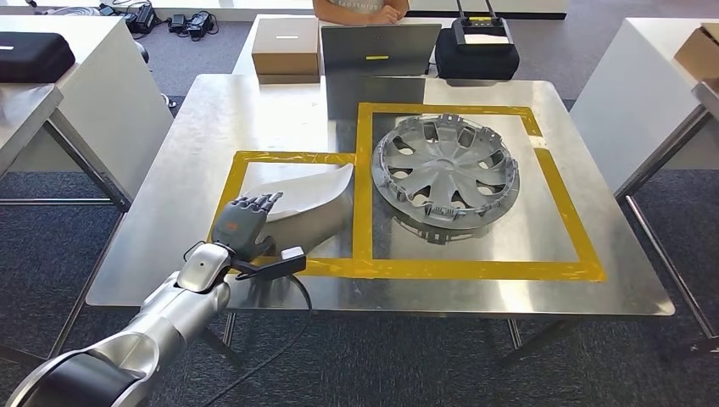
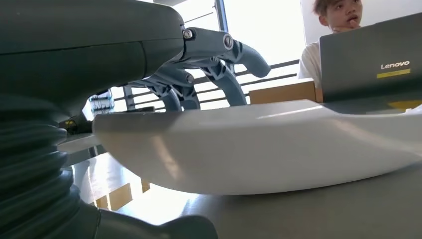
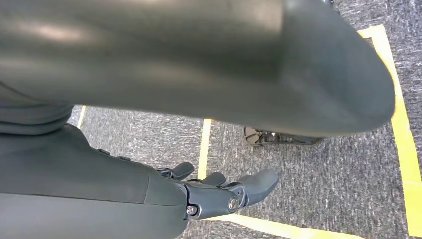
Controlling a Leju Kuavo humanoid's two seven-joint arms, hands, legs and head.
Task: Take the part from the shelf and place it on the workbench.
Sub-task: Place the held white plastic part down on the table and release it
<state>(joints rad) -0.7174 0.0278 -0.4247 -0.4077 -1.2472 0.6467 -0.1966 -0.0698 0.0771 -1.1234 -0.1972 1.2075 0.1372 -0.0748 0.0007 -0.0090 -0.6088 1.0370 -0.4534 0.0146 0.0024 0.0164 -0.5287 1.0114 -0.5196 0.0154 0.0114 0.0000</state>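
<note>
The left arm [image 1: 161, 318] enters from the lower left of the head view; its shoulder end is cut off at the frame edge. The left hand [image 1: 242, 222] sits at the near end of the white part [image 1: 309, 203], with the dark fingers [image 2: 224, 55] extended over the part's upper edge. The left wrist view shows the part's left end between the fingers and the thumb below; the hand still holds the part. The palm is hidden behind the ribbed wrist cover.

The white part is held tilted above the steel workbench [image 1: 475, 292], over the smaller yellow tape frame [image 1: 292, 158]. In the larger taped frame beside it lies a silver wheel cover [image 1: 447, 170].

The right hand [image 3: 224, 191] hangs over grey carpet with yellow floor tape [image 3: 403, 134], fingers loosely spread, holding nothing.

At the far edge stand a laptop [image 1: 380, 49] and a cardboard box [image 1: 287, 47]; a person [image 1: 360, 10] behind them is cut off by the frame.
</note>
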